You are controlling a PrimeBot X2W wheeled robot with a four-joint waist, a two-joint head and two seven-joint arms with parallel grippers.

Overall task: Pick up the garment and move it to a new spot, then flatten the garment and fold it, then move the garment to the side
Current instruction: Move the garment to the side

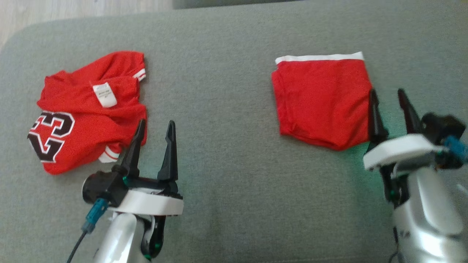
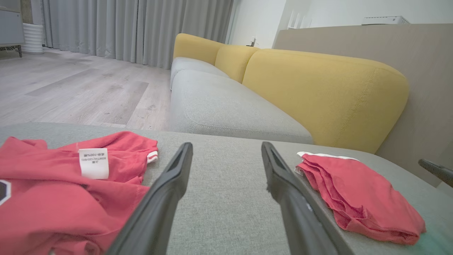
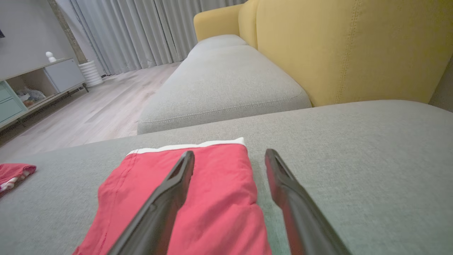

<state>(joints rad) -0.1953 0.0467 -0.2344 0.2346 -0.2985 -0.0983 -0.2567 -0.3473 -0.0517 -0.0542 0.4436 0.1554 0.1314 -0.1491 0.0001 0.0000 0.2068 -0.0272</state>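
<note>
On the seat cushion the crumpled jersey lies at the left and the folded shorts at the right, well apart. The left hand is just beside the jersey's near right corner. The right hand straddles the shorts' right edge.

Soft even daylight, slight blur

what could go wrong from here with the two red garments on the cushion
1. The open right gripper has one finger over the right edge of the folded garment. If it draws back low, it could snag the cloth and undo the fold.
2. The crumpled jersey lies bunched beside the open left gripper. A pinch there may catch several layers, so it might not spread flat.
</note>
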